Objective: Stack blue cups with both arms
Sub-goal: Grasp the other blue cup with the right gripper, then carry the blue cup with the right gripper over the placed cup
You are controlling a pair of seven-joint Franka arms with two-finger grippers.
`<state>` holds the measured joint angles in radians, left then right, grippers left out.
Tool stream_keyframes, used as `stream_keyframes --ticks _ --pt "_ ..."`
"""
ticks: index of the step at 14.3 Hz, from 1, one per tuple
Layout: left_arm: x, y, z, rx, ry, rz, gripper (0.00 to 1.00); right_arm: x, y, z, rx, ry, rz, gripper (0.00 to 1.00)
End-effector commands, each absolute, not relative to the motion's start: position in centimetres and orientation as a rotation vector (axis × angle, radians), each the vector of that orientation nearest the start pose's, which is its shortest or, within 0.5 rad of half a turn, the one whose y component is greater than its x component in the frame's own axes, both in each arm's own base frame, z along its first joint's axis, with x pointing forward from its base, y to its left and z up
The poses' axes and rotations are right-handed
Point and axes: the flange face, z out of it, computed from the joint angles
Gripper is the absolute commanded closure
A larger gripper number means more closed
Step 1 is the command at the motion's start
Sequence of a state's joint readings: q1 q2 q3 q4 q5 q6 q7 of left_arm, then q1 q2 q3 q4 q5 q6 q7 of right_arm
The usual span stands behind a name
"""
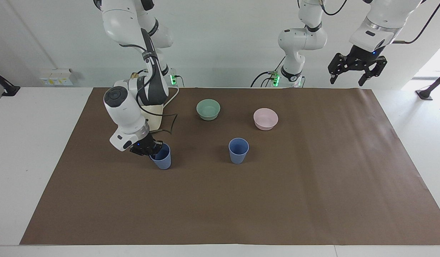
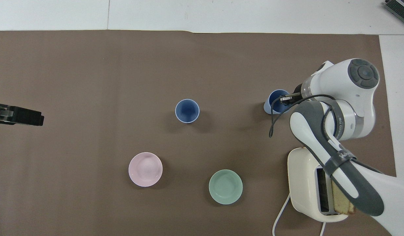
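So the right gripper (image 1: 151, 149) is clamped on the rim of one blue cup (image 1: 162, 159), left of centre in the facing view. Second blue cup (image 1: 238, 150) stands mid-frame on the brown surface (image 1: 313, 178). Left gripper (image 1: 357, 67) hangs spread apart, upper right.

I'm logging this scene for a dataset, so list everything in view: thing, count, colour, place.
Blue cups: two, periwinkle; one mid-table, one toward the right arm's end, tilted in the gripper's grasp.
Green bowl: one, mint; nearer the robots than the cups.
Pink bowl: one, pale pink; beside the green bowl, toward the left arm's end.
Toaster: one, cream, bread in its slot; at the right arm's end, near the robots.
Table cover: one, brown.
Right gripper: black, shut on the tilted cup's rim.
Left gripper: black, open, waiting raised over the cover's side.
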<state>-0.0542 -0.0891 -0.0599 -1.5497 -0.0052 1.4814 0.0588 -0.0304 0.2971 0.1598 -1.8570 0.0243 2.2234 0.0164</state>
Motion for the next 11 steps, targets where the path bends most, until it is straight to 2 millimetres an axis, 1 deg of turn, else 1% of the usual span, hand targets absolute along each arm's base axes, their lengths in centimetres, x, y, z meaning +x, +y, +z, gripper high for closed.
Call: stream_keyframes --ticks 1,2,3,4,5,6,7,8,10,11 --pt "50.9 -4.8 67.4 -3.147 0.297 -0.014 0.00 63.6 9.8 40.2 -3.038 -0.053 -0.109 1.00" --pt "50.7 -4.8 67.4 -3.146 0.301 -0.012 0.00 64.0 10.7 42.0 -3.030 -0.014 -0.107 1.00" --pt "50.7 -4.7 67.3 -3.146 0.299 -0.012 0.00 64.4 11.2 43.7 -3.028 0.017 -0.108 1.00" --pt "50.7 -4.7 67.5 -3.146 0.299 -0.019 0.00 64.6 12.2 45.3 -3.023 0.023 -0.114 1.00" --pt "50.7 -4.7 67.5 -3.147 0.292 -0.022 0.00 64.7 13.4 46.5 -3.017 0.032 -0.113 1.00" --pt "50.7 -4.7 67.5 -3.147 0.294 -0.019 0.00 64.6 14.9 46.7 -3.022 0.051 -0.094 1.00" --pt "50.7 -4.7 67.6 -3.147 0.292 -0.022 0.00 64.3 16.8 46.9 -3.023 0.077 -0.084 1.00" --pt "50.7 -4.9 67.6 -3.147 0.292 -0.024 0.00 64.6 18.8 47.9 -3.011 0.110 -0.109 1.00" --pt "50.8 -5.0 67.9 -3.145 0.292 -0.036 0.00 65.2 21.9 49.4 -2.989 0.208 -0.115 1.00" --pt "50.8 -5.1 67.8 -3.145 0.296 -0.034 0.00 65.2 23.7 49.9 -2.981 0.223 -0.115 1.00"
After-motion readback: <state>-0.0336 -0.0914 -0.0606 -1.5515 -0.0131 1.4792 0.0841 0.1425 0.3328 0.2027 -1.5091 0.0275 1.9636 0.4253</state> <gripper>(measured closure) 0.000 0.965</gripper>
